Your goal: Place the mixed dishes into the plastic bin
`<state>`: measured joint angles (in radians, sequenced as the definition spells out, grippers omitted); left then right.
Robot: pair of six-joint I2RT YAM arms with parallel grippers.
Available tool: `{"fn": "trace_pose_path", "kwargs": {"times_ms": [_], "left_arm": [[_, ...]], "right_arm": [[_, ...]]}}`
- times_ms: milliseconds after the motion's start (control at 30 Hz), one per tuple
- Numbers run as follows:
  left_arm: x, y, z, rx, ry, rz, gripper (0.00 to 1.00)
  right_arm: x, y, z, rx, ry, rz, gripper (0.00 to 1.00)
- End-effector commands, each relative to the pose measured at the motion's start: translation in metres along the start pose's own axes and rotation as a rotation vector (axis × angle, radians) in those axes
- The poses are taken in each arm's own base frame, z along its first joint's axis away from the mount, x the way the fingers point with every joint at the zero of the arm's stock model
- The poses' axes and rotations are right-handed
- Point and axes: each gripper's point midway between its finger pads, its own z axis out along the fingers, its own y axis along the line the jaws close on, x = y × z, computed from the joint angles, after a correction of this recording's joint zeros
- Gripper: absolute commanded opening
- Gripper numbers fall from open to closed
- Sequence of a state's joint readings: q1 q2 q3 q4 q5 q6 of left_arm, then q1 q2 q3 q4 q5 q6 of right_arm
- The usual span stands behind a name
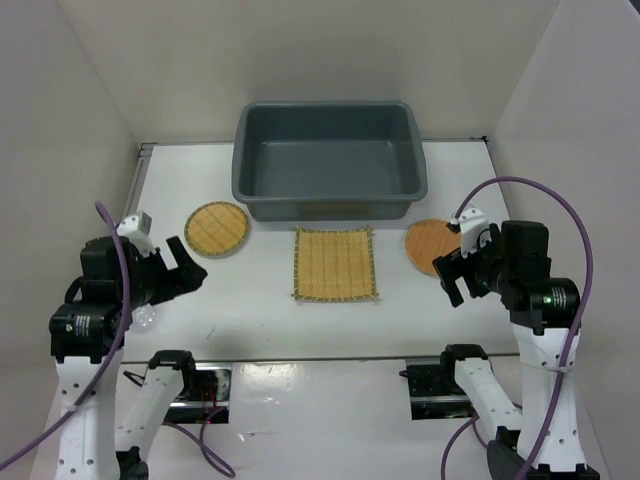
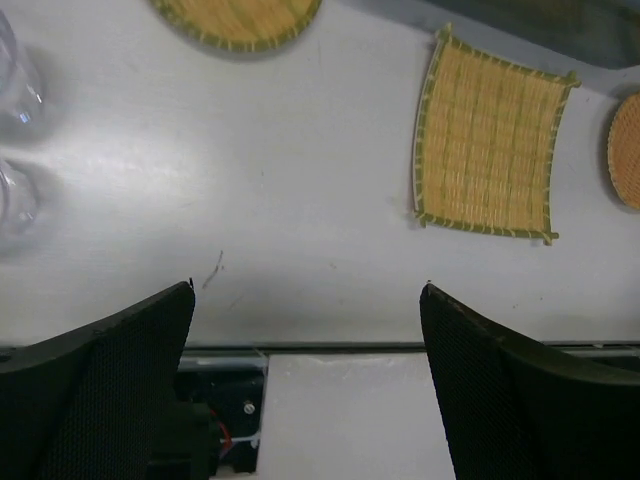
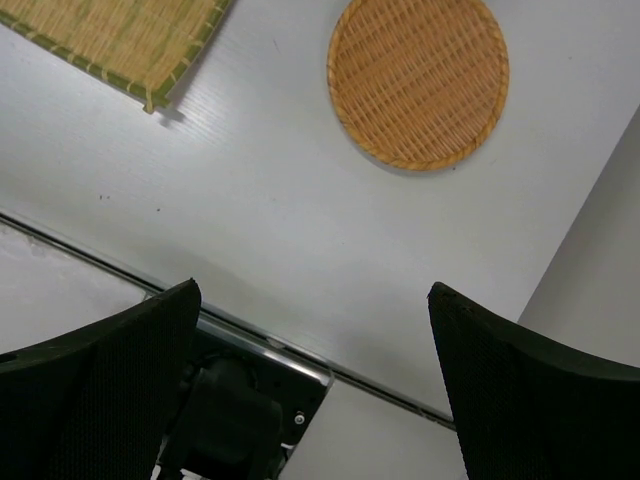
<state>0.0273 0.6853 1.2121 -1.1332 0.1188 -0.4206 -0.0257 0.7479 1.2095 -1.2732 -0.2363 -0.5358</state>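
The dark grey plastic bin [image 1: 326, 207] sits at the far middle of the desk [image 1: 260, 305]. All the dishes lie on the desk outside the bin. The square yellow woven mat [image 1: 335, 263] lies flat just in front of the bin's near wall. The round grid-patterned woven plate [image 1: 217, 228] rests off the bin's near left corner. The orange-brown woven disc [image 3: 418, 80] rests off its near right corner. Two clear transparent pieces [image 2: 15, 85] stand well apart from the bin, on its near left side. The left fingers [image 2: 130, 360] are spread wide and grip nothing. The right fingers [image 3: 520, 370] are likewise spread wide with nothing between them.
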Motion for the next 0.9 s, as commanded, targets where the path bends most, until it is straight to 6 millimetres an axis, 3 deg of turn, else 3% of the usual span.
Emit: {"fn": "trace_pose_path", "kwargs": {"times_ms": [0, 33, 67, 133, 200, 267, 300, 333, 433, 467, 567, 600, 667, 733, 867], "left_arm": [[0.033, 0.0, -0.005, 0.022, 0.034, -0.114, 1.0], [0.034, -0.007, -0.004, 0.07, 0.03, -0.11, 1.0], [0.047, -0.009, 0.007, 0.104, 0.084, -0.104, 1.0], [0.067, -0.038, 0.025, 0.299, 0.242, -0.115, 1.0], [0.08, -0.039, 0.041, 0.329, 0.292, -0.136, 1.0], [0.067, -0.038, 0.045, 0.31, 0.213, -0.152, 1.0], [0.065, -0.039, 0.049, 0.313, 0.204, -0.173, 1.0], [0.085, -0.045, 0.058, 0.357, 0.299, -0.232, 1.0], [0.114, -0.055, 0.087, 0.431, 0.41, -0.285, 1.0], [0.108, -0.066, 0.089, 0.462, 0.38, -0.26, 1.0], [0.104, -0.08, 0.106, 0.492, 0.372, -0.229, 1.0], [0.123, -0.086, 0.118, 0.472, 0.466, -0.205, 1.0], [0.131, -0.088, 0.144, 0.374, 0.498, -0.15, 1.0], [0.125, -0.11, 0.152, 0.414, 0.474, -0.094, 1.0], [0.125, -0.12, 0.175, 0.42, 0.477, -0.111, 1.0]], "right_arm": [[0.012, 0.003, 0.004, -0.018, 0.052, -0.009, 0.99], [0.011, 0.0, 0.004, 0.0, 0.051, -0.012, 0.99], [0.011, 0.0, 0.004, 0.0, 0.051, -0.012, 0.99], [0.009, 0.002, 0.007, -0.015, 0.034, -0.013, 0.99], [0.0, 0.003, 0.016, -0.053, 0.02, -0.011, 0.99], [-0.008, -0.006, 0.021, -0.021, 0.006, 0.01, 0.99], [-0.021, -0.015, 0.026, 0.007, -0.021, 0.025, 0.99], [-0.027, -0.019, 0.028, 0.014, -0.033, 0.037, 0.99], [-0.047, -0.011, 0.046, -0.085, -0.082, 0.051, 0.99], [-0.044, -0.009, 0.059, -0.116, -0.036, 0.086, 0.99], [-0.053, -0.016, 0.07, -0.095, -0.071, 0.139, 0.99], [-0.053, -0.015, 0.072, -0.103, -0.075, 0.13, 0.99], [-0.058, -0.001, 0.068, -0.177, -0.124, 0.096, 0.99], [-0.061, 0.006, 0.07, -0.219, -0.148, 0.084, 0.99], [-0.06, 0.0, 0.077, -0.199, -0.132, 0.112, 0.99]]}}
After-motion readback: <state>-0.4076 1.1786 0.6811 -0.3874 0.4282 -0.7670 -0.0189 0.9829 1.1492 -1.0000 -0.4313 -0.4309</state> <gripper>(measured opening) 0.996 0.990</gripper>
